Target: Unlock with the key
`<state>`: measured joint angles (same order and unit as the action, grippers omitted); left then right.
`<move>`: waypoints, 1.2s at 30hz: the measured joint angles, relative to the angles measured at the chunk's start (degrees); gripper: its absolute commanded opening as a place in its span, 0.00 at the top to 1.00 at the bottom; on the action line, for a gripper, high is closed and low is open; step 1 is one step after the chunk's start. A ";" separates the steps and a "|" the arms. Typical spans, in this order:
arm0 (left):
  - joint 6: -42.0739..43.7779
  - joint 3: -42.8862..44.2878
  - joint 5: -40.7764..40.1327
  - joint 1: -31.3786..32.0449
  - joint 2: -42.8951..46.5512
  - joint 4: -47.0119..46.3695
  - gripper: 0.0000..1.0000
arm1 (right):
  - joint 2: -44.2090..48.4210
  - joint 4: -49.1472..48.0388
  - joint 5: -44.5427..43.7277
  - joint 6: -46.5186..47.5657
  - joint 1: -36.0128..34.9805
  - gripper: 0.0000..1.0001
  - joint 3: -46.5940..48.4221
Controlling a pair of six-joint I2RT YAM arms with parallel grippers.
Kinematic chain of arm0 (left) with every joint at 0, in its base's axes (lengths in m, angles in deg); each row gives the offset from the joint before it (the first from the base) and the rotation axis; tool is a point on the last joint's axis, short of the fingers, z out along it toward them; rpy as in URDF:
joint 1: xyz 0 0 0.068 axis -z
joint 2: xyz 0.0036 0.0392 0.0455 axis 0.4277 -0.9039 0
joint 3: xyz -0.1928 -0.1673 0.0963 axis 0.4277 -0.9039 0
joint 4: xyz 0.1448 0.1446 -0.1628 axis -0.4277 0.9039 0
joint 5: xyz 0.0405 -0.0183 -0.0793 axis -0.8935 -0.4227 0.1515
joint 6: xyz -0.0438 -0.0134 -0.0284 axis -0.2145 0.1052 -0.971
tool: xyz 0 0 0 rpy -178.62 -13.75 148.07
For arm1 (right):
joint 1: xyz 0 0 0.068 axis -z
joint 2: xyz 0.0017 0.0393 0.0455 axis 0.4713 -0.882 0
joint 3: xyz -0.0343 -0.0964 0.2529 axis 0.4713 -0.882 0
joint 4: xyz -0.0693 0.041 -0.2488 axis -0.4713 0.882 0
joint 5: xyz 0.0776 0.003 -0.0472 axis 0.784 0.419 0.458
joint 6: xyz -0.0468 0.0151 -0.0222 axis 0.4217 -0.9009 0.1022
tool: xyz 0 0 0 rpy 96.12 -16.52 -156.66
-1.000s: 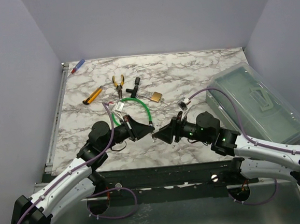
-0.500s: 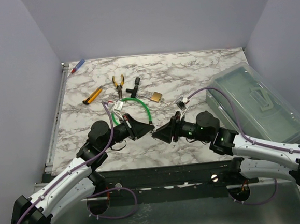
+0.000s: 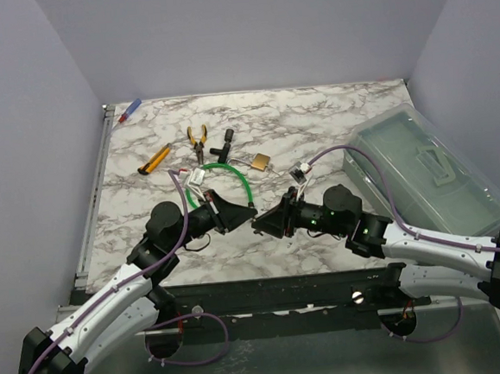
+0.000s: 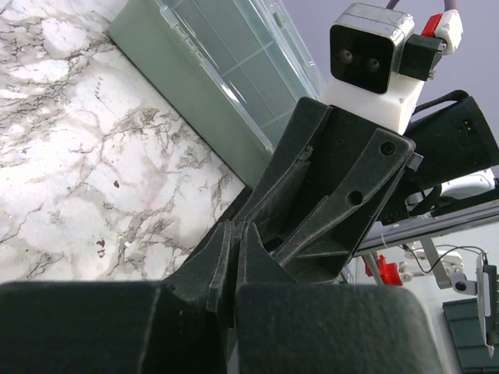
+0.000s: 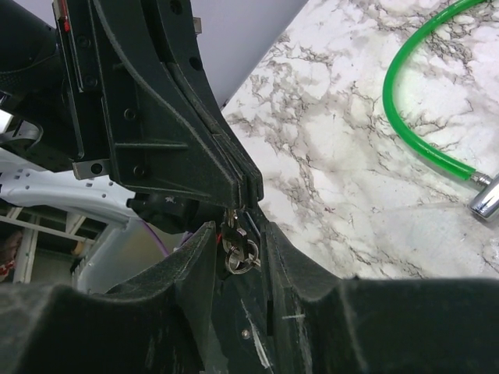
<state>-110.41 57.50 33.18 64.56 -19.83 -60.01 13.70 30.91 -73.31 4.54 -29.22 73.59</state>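
Left gripper (image 5: 248, 187) clenched on key (image 5: 238, 252), key dangling between parted fingers of right gripper (image 5: 238, 231)

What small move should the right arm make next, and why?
Probably close the right gripper on the small metal keys. They hang from the tips of the left gripper, whose jaws are shut, and they lie between the right jaws, which stand apart with a gap on each side.

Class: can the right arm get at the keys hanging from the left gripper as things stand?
Probably yes: the keys dangle from the shut left gripper, right between the right gripper's parted fingers, with nothing in the way.
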 measured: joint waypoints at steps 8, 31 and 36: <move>-0.02 0.00 -0.96 0.00 1.03 0.02 1.00 | 0.00 -0.42 0.33 -0.37 0.07 0.76 0.00; 0.02 -0.02 -3.52 0.00 1.88 0.26 0.23 | 0.07 -0.81 0.52 -1.07 0.37 1.00 0.00; 0.44 0.00 -4.90 0.00 2.95 2.19 0.14 | 1.25 0.17 -0.90 -1.27 0.48 0.99 -1.16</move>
<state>-109.97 57.50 28.29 64.56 -16.88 -57.82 14.94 31.09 -74.21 3.27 -28.74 72.43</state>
